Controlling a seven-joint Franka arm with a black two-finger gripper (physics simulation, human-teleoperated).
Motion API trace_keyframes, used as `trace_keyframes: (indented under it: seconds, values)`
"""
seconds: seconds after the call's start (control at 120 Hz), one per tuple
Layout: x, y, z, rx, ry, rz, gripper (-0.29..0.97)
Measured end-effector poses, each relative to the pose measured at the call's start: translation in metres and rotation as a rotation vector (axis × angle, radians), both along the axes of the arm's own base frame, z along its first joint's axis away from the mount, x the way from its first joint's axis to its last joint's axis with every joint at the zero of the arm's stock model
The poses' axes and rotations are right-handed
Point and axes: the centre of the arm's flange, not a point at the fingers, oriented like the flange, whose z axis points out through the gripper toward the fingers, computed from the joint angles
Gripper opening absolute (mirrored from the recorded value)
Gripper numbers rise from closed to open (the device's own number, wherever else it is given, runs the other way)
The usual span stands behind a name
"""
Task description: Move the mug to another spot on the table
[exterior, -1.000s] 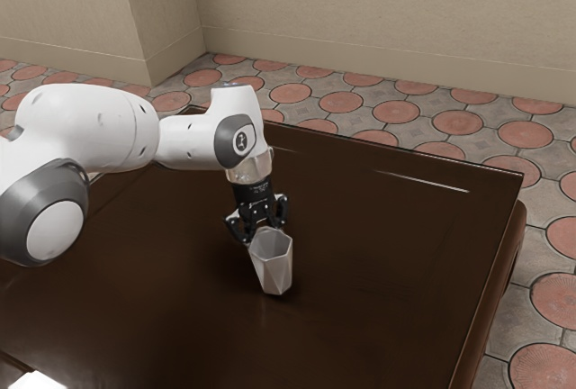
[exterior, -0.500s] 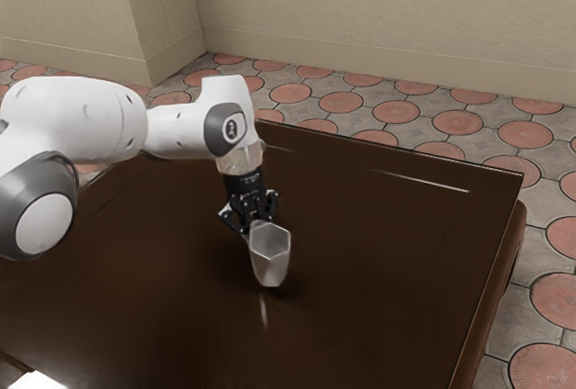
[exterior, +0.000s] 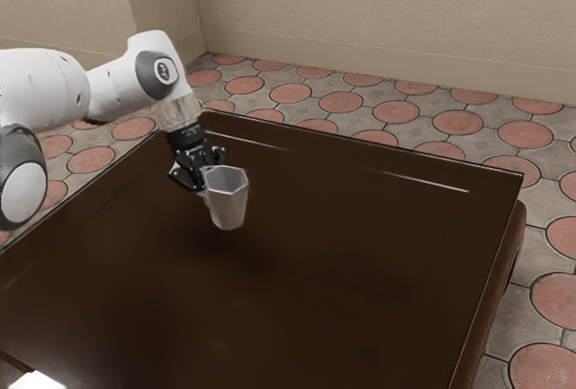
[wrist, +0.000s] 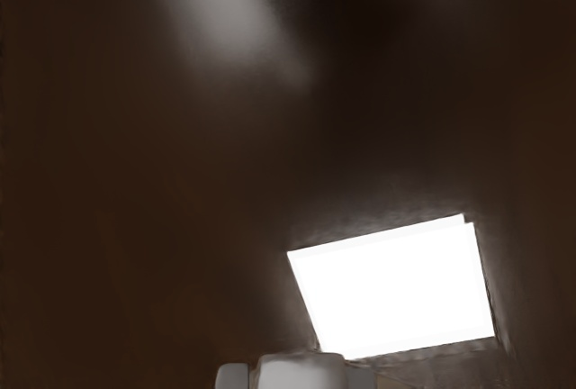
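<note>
The gripper has its fingers clamped on one side of the grey mug, holding it upright and clear of the dark table, over the table's far part toward the exterior view's left. The tabletop under the gripper mirrors a bright rectangle of light.

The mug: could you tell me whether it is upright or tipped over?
Upright: the mug has its mouth facing up, base down, with the gripper shut on its rim.
</note>
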Motion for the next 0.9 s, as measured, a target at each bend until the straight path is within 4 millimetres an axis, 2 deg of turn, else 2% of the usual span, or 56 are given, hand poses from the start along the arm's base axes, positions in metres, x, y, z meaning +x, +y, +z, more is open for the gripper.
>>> trace_keyframes:
  seconds: [0.192,0.283,0.333,0.492,0.608,0.9]
  values:
    - [0.004,0.037,-0.013,-0.084,-0.008,0.004,-0.09]
    - [0.011,0.044,-0.018,-0.112,-0.03,-0.012,-0.09]
    - [0.015,0.045,-0.023,-0.123,-0.038,-0.024,-0.09]
    - [0.021,0.043,-0.056,-0.155,-0.033,-0.059,-0.09]
    - [0.022,0.043,-0.073,-0.166,-0.03,-0.081,-0.09]
    - [0.022,0.043,-0.099,-0.173,-0.032,-0.125,-0.1]
